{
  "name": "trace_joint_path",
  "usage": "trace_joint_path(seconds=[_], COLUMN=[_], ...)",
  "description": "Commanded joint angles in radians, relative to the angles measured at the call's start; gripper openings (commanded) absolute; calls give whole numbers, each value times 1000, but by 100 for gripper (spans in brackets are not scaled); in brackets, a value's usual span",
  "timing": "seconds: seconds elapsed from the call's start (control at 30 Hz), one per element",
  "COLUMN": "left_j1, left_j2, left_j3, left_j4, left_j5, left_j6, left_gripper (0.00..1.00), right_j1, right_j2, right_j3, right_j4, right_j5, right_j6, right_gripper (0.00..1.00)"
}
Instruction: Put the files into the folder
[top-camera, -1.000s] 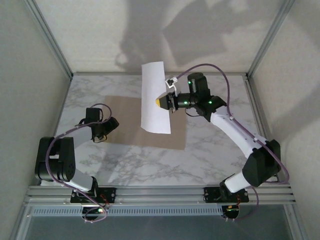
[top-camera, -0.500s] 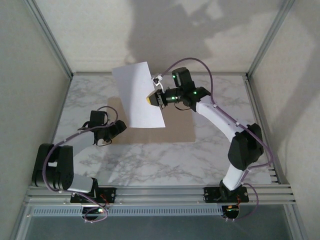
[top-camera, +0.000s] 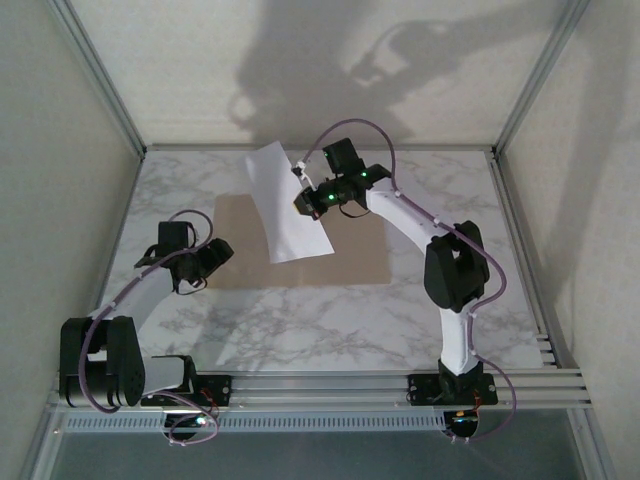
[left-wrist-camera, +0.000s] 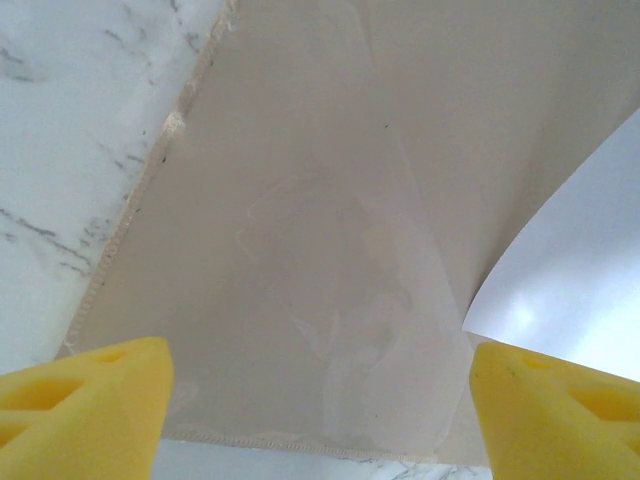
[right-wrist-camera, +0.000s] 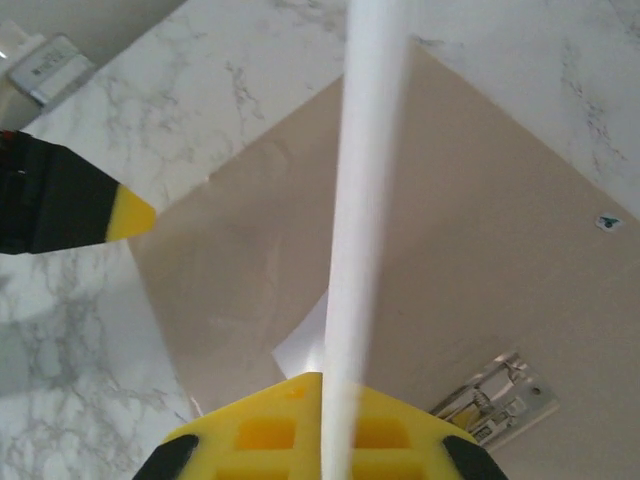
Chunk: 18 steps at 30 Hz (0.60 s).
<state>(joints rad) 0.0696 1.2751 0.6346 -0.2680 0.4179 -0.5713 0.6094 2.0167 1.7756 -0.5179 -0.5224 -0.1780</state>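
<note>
Top view, files: right claw (top-camera: 305, 200) is pinched shut on the files (top-camera: 285, 215). The sheet is lifted and tilted over the folder (top-camera: 350, 258), at 11 o'clock of the tabletop (top-camera: 300, 330) centre.
Top view, left: left claw (top-camera: 213, 256) is wide open and empty, at the folder's 9 o'clock edge.
Left wrist: folder (left-wrist-camera: 300, 200) lies flat below the open jaws, with a corner of the files (left-wrist-camera: 580, 290) at 3 o'clock.
Right wrist: files (right-wrist-camera: 365, 200) are edge-on between the pads, and the clip (right-wrist-camera: 495, 400) is at 5 o'clock.
Risk: the limp sheet likely curls or slides on release and lands skewed, overhanging the folder. A low corner may snag the clip or hit the left claw.
</note>
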Motion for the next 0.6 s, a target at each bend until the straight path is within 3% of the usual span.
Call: trace_joint_path(seconds=[0.0,0.57], left_j1=[13,21], left_j2=[-8,15], left_j3=[10,19], left_j4=[-35,-39], left_j5=[-20,-8], left_j6=[17,30], left_gripper=[78,78], right_j1=[3,3], right_j2=[16,48], right_j3=[50,53], right_j4=[-51,-56], right_j5=[25,-96], right_j6=[-76,-132], right_gripper=[0,0])
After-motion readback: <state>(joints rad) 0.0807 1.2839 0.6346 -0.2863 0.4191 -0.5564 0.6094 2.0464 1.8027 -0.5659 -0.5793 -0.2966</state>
